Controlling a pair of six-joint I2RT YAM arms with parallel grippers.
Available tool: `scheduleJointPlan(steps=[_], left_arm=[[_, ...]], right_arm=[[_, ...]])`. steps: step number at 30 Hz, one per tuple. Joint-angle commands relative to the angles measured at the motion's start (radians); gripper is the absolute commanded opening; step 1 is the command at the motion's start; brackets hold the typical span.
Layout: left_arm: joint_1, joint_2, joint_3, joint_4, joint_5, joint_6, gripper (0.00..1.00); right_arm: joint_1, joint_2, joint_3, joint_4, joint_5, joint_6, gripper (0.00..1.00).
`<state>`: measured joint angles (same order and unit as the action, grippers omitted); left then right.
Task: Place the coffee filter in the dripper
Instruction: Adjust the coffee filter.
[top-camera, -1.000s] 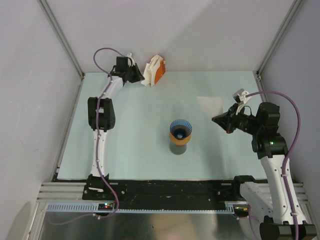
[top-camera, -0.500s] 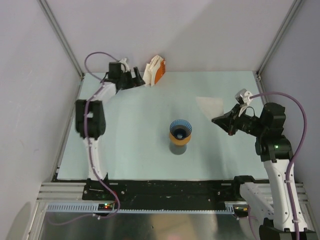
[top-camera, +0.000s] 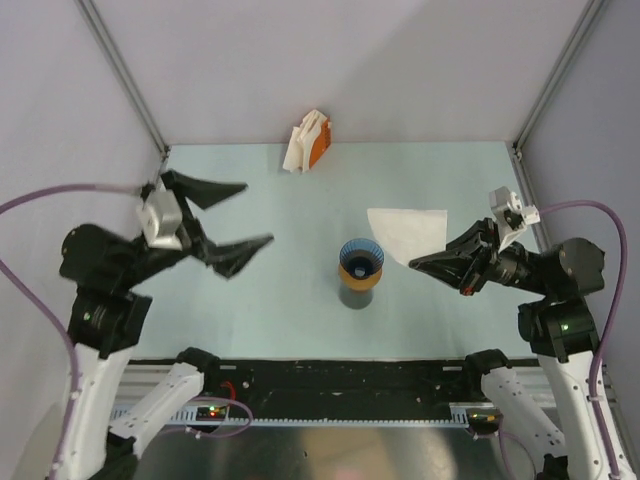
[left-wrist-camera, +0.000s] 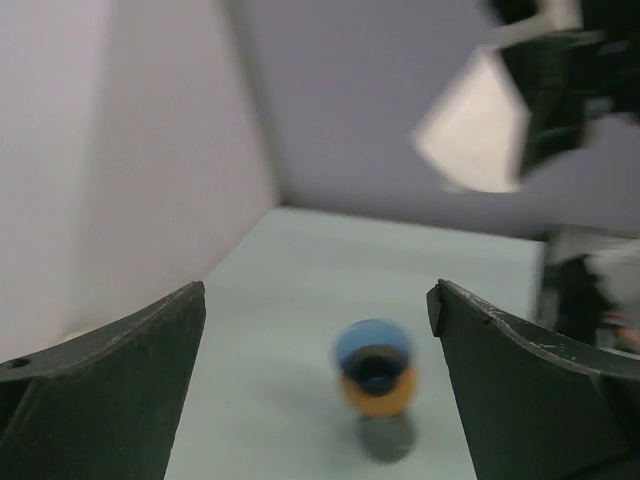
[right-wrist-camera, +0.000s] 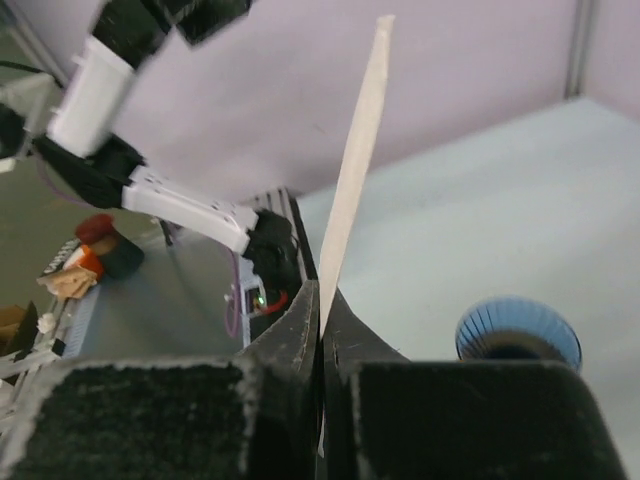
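The blue ribbed dripper (top-camera: 360, 254) stands mid-table on an orange ring over a dark grey cup; it also shows in the left wrist view (left-wrist-camera: 373, 345) and the right wrist view (right-wrist-camera: 518, 330). A white coffee filter (top-camera: 408, 232) is pinched flat in my right gripper (top-camera: 418, 262), which is shut on its edge and held in the air just right of the dripper. From the right wrist the filter (right-wrist-camera: 355, 160) sticks up edge-on out of the shut gripper (right-wrist-camera: 322, 300). My left gripper (top-camera: 256, 213) hangs wide open and holds nothing, left of the dripper and pointing at it (left-wrist-camera: 318, 300).
A white and orange filter holder (top-camera: 308, 142) leans at the back edge of the table. Grey walls with metal corner posts (top-camera: 125, 75) close in the left, right and back sides. A black strip (top-camera: 330, 375) runs along the near edge.
My left arm swung away from the filter holder at the back to the near left, and its gripper opened wide. The right gripper shifted slightly nearer with the filter, which now shows broad and raised.
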<state>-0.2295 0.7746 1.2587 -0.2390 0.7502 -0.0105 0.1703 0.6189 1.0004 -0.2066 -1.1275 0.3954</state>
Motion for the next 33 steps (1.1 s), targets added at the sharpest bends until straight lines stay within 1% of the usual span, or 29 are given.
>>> scheduleJointPlan(steps=[1,2,3,5,6,8,16,22,23,25,28,29,30,32,33], left_arm=[[-0.237,0.010,-0.027,-0.069,-0.005,-0.119,1.00],[-0.275,0.013,-0.029,-0.018,-0.017,-0.174,1.00],[-0.295,0.017,-0.048,0.080,-0.020,-0.226,1.00],[-0.311,0.031,-0.093,0.254,-0.020,-0.376,1.00],[-0.319,0.043,-0.105,0.315,-0.019,-0.436,1.00],[-0.340,0.083,-0.106,0.395,-0.012,-0.502,1.00],[-0.480,0.313,0.066,0.429,0.023,-0.507,1.00],[-0.566,0.405,0.173,0.434,0.068,-0.506,0.99],[-0.583,0.413,0.183,0.435,0.078,-0.491,0.97],[-0.600,0.425,0.194,0.431,0.088,-0.475,0.91],[-0.606,0.447,0.213,0.424,0.095,-0.470,0.69],[-0.606,0.453,0.217,0.423,0.102,-0.470,0.66],[-0.604,0.454,0.212,0.420,0.102,-0.469,0.69],[-0.584,0.439,0.175,0.418,0.088,-0.469,0.85],[-0.559,0.417,0.150,0.417,0.078,-0.473,0.91]], right_arm=[[0.115,0.032,0.027,0.392,0.151,0.260,0.00],[0.136,0.042,0.039,0.407,0.174,0.263,0.00],[0.144,0.051,0.048,0.432,0.185,0.270,0.00],[0.153,0.065,0.054,0.475,0.189,0.292,0.00],[0.164,0.070,0.053,0.491,0.191,0.301,0.00],[0.190,0.076,0.042,0.521,0.197,0.302,0.00],[0.271,0.135,0.008,0.601,0.203,0.298,0.00],[0.304,0.147,-0.020,0.591,0.217,0.264,0.00],[0.306,0.146,-0.027,0.590,0.225,0.262,0.00],[0.308,0.142,-0.039,0.595,0.236,0.259,0.00],[0.319,0.133,-0.057,0.611,0.256,0.264,0.00],[0.317,0.129,-0.062,0.612,0.265,0.266,0.00],[0.313,0.121,-0.065,0.616,0.269,0.267,0.00],[0.301,0.107,-0.067,0.630,0.267,0.264,0.00],[0.297,0.100,-0.067,0.635,0.262,0.263,0.00]])
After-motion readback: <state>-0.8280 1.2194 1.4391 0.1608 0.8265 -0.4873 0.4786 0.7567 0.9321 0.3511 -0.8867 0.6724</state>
